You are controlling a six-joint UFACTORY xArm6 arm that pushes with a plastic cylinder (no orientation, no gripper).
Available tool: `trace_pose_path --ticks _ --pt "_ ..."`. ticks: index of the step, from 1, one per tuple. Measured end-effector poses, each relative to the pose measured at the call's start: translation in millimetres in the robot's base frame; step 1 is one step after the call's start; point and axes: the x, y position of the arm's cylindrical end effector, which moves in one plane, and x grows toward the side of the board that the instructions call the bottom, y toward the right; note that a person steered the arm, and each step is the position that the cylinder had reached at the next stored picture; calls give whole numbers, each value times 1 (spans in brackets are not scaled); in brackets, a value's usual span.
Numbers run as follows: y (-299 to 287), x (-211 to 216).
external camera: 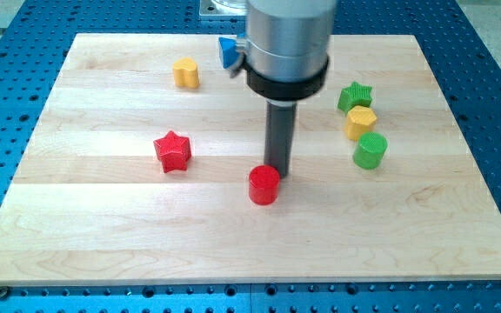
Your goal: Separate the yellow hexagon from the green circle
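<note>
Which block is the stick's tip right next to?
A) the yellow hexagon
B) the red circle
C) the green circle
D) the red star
B: my tip sits at the upper right edge of the red circle, while the yellow hexagon and green circle lie far off to the view's right.

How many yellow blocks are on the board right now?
2. A yellow heart sits near the view's top left. The yellow hexagon sits at the view's right, wedged between the green star and green circle. The arm could hide others.
</note>
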Motion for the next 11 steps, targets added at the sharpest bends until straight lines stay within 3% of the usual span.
trace_pose_path --ticks 1,2,3,4,6,9,11 --pt "52 12" --pt "149 12" --pt "171 -12" --pt "176 -48" --pt "125 -58" --pt "115 -91" --pt "175 -104"
